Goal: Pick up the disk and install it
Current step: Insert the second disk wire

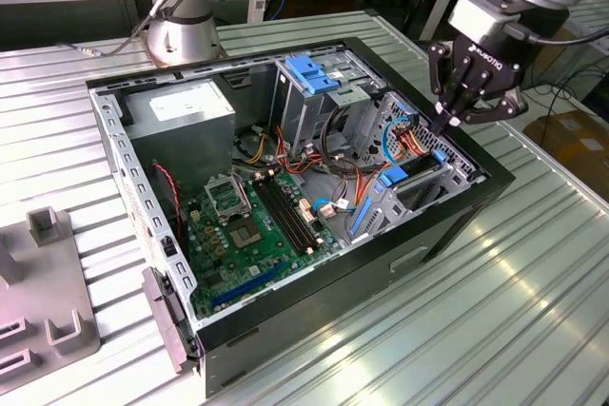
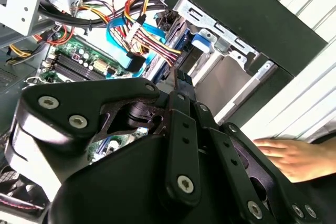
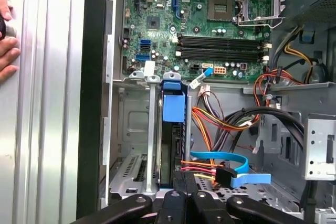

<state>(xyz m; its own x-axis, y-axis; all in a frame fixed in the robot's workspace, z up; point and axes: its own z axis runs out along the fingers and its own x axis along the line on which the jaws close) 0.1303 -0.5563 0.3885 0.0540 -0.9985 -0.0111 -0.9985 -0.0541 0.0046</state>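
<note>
The disk (image 3: 169, 150) stands on edge in a slot of the metal drive cage (image 1: 419, 192) at the front corner of the open computer case (image 1: 457, 225). Its blue carrier tab (image 3: 174, 103) faces the motherboard, and the tab (image 1: 395, 178) shows as well in the exterior view. My gripper (image 1: 444, 124) hangs just above the cage's far end, over the disk's cable end, with its black fingers (image 3: 184, 198) shut together and nothing between them. In the second wrist view the fingertips (image 2: 176, 85) point down at the coloured power wires beside the cage.
Loose orange, yellow and blue cables (image 3: 231, 169) lie beside the slot. A blue latch (image 1: 309, 71) tops the tall cage. A person's hand (image 2: 294, 156) rests on the ribbed table beside the case. A second arm's base (image 1: 186, 35) and a grey fixture (image 1: 48, 273) stand on the exterior view's left.
</note>
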